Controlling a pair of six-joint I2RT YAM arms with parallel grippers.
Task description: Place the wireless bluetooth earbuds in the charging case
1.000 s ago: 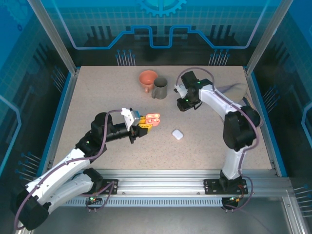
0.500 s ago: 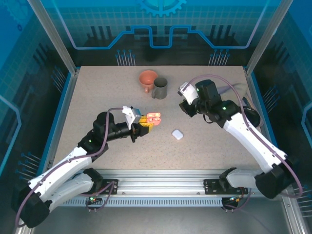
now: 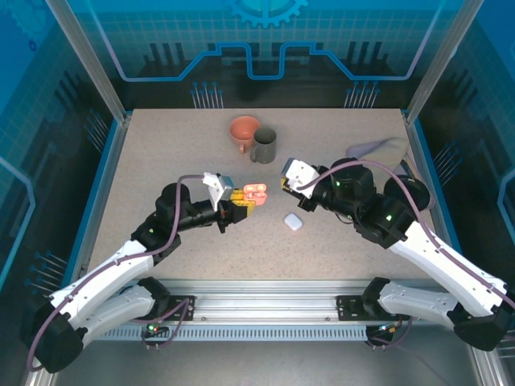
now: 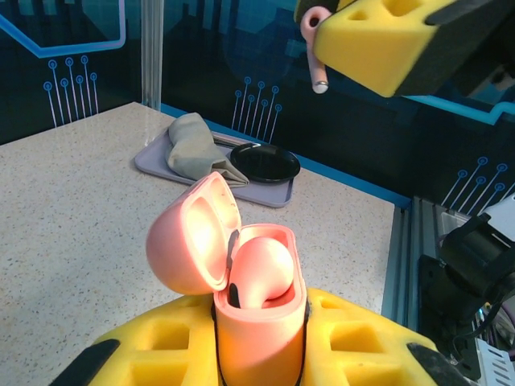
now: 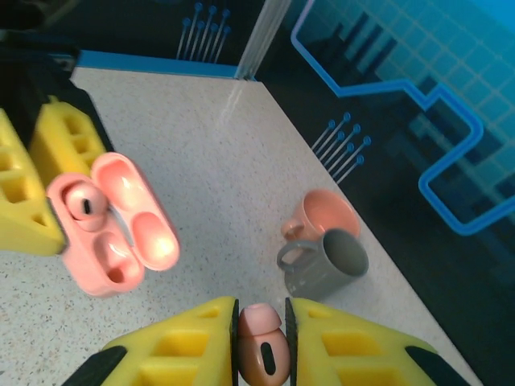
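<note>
Right gripper pinches a pink earbud, which I judge light, rigid and slippery; left gripper clamps the open case.

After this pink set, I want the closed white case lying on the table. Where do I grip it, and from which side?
Take the white case across its narrower width, fingers on its two long flanks, coming straight down from above. It lies flat and low on the table, rounded, with bare tabletop around it, so a side approach would probably just push it.
</note>
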